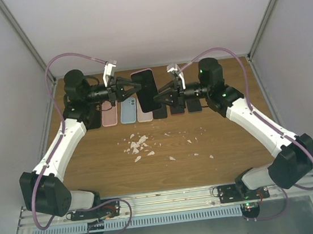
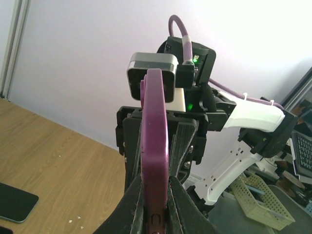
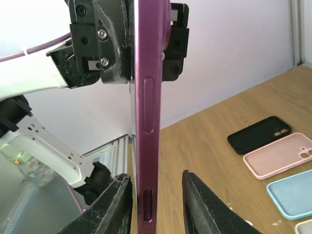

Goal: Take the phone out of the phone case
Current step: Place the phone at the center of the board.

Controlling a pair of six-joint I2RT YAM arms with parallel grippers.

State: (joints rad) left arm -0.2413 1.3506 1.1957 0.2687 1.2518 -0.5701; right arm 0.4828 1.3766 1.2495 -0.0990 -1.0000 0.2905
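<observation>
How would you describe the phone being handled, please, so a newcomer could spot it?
At the wooden table's far edge, cases lie in a row. Above them the left gripper clamps the phone: the only one airborne, in a purple case.

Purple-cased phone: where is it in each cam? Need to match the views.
Top external: the cased phone sits upper centre, dark screen towards the camera.
Left wrist: centre, edge-on, rising from the bottom edge.
Right wrist: centre-left, edge-on, running top to bottom.
Shared landmark: the wooden table, lower left in the left wrist view, right in the right wrist view.
</observation>
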